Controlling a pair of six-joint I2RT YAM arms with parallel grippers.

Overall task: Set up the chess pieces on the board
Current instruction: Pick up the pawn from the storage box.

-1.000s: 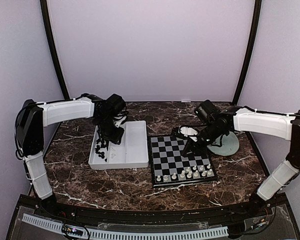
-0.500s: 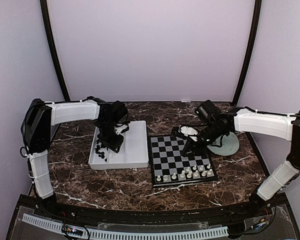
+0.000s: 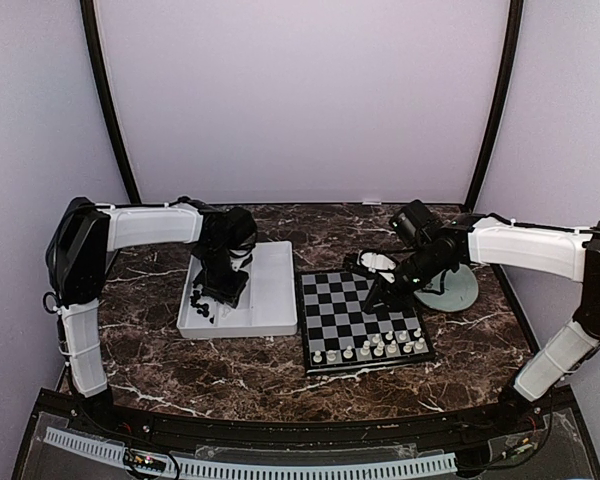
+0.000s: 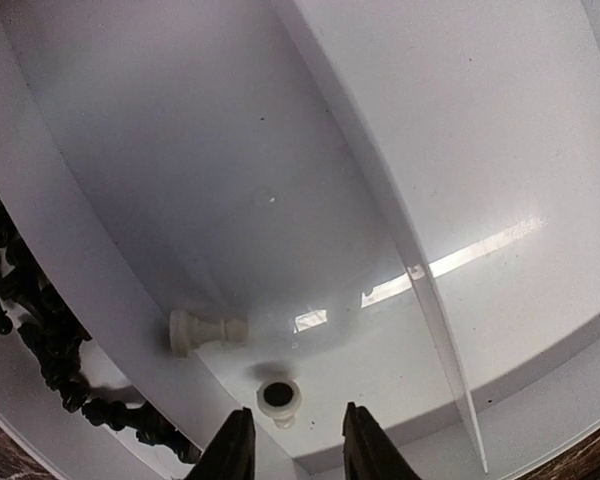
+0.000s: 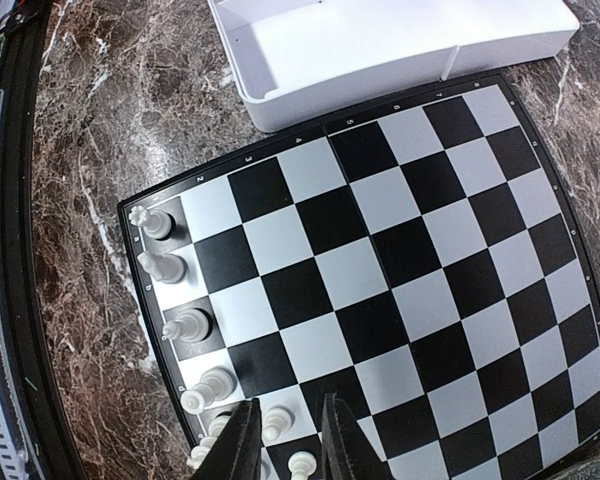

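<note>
Board (image 5: 380, 250) of glossy black-silver checks

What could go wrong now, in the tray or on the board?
The left fingers hover at a white piece close to the tray's divider; closing could hit the divider or knock the lying piece. The right fingers hang over standing white pieces on the board and might topple them.
</note>
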